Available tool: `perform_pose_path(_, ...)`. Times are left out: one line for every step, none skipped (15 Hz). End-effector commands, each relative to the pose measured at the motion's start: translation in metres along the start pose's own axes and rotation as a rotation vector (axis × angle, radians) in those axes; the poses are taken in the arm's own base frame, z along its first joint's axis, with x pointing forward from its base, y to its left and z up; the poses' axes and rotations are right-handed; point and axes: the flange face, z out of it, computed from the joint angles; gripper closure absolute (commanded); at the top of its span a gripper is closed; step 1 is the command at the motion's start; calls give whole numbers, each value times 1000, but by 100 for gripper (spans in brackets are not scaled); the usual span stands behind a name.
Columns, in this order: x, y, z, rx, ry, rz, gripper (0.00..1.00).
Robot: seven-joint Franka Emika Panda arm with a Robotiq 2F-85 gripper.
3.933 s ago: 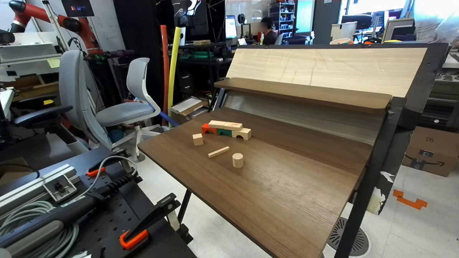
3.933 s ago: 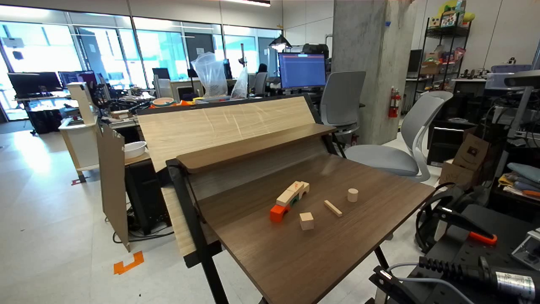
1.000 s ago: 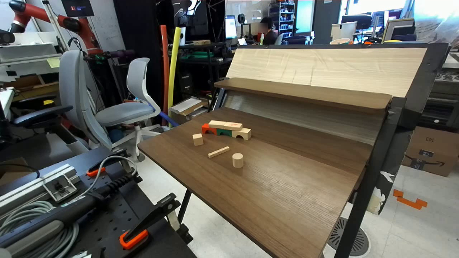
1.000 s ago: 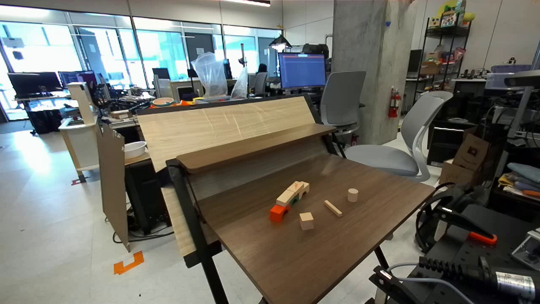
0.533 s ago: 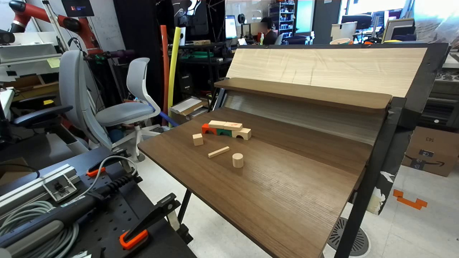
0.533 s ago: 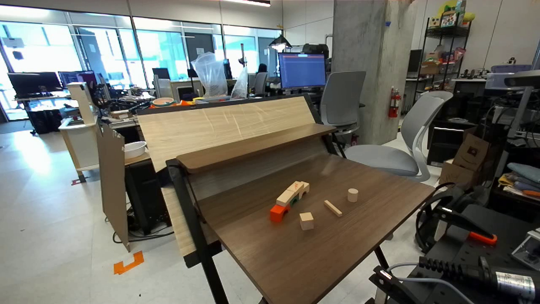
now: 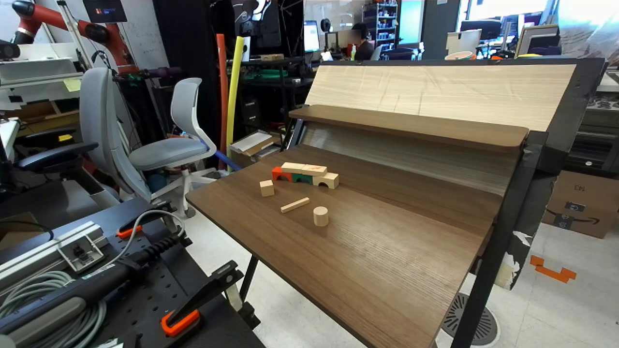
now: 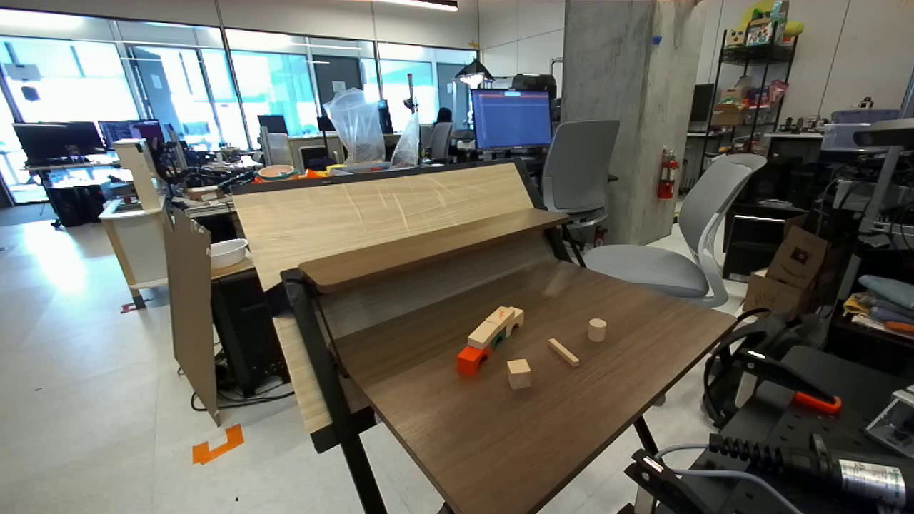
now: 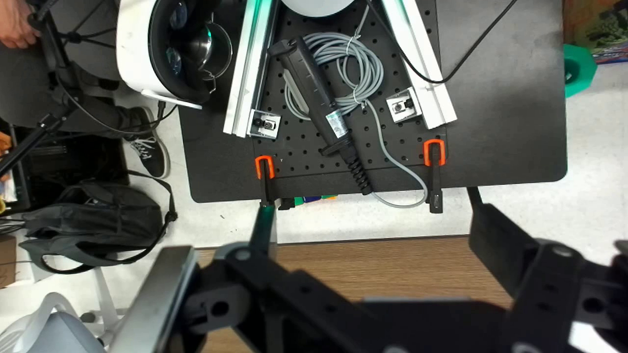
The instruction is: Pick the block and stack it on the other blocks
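Note:
The block [image 7: 267, 188] is a plain light-tan wooden cube on the brown tabletop, and it also shows in an exterior view [image 8: 519, 373]. The other blocks [image 7: 314, 170] stand beside it, apart from it, in both exterior views [image 8: 487, 330]. Two flat tan blocks lie in a row on top of arch pieces: a red-orange one [image 7: 281, 174], a green one [image 7: 302, 179] and a tan one [image 7: 326, 181]. My gripper [image 9: 373, 215] is open and empty in the wrist view, with tabletop and floor behind its fingers. The blocks are out of the wrist view. Neither exterior view shows the gripper.
A thin wooden stick [image 7: 295, 205] and a short round wooden piece [image 7: 320, 216] lie near the block. A raised shelf [image 7: 411, 125] runs along the table's back. A black bench [image 9: 500, 98] with clamps, rails and a coiled cable [image 9: 363, 63] stands across a floor gap.

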Motion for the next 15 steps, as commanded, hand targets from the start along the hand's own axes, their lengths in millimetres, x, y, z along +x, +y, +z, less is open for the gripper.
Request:
perform_pose_path(0,0,0,0,-1,0,0)
perform_pose_path(0,0,0,0,-1,0,0)
perform_pose_path(0,0,0,0,-1,0,0)
perform_pose_path(0,0,0,0,-1,0,0)
perform_pose_path(0,0,0,0,-1,0,0)
perform_pose_path(0,0,0,0,-1,0,0)
perform_pose_path(5,0,2,17,5,30,0)
perform_pose_path(13,0,5,47,15,70,0)
perform_pose_path(21,2,10,63,17,122,0)
perform_pose_path(32,4,14,93,42,185,0)
perform_pose_path(46,7,20,105,48,235,0)
perform_pose_path(59,11,27,117,79,288,0)
perform_pose_path(73,15,37,125,96,342,0)
perform_pose_path(89,20,49,135,117,393,0)
perform_pose_path(104,25,60,148,135,447,0)
